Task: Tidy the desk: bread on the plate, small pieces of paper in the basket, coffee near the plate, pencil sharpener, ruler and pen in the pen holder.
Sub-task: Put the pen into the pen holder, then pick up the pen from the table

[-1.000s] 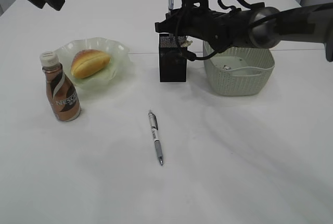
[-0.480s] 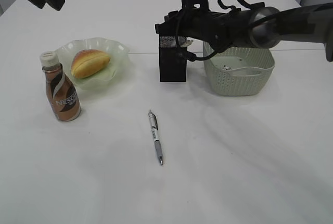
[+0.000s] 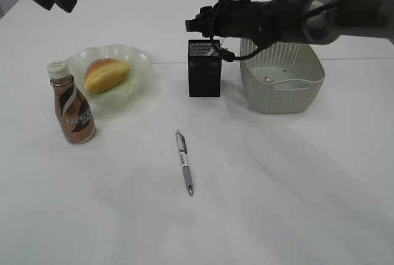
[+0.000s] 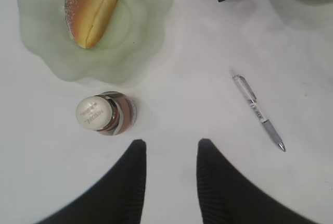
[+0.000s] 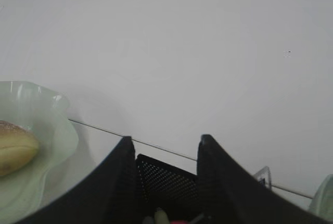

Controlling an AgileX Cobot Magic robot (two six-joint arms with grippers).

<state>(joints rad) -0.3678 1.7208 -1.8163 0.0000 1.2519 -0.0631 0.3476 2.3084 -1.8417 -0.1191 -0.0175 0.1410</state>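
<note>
Across the desk (image 3: 277,203), plate (image 3: 140,61) held bread (image 3: 106,74), coffee (image 3: 71,110) just beside. Right gripper (image 5: 162,153) hung above the pen holder (image 3: 204,77), jaws parted and empty; left gripper (image 4: 171,153) waited apart, empty too. Judging so, the pen (image 3: 184,170) was next, lying on bare tabletop with free approach, well apart from the basket (image 3: 283,92).

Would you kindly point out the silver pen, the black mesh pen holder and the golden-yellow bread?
silver pen (image 3: 183,162), exterior view, mid-barrel.
black mesh pen holder (image 3: 204,74), exterior view, front wall.
golden-yellow bread (image 4: 92,8), left wrist view, top crust.
</note>
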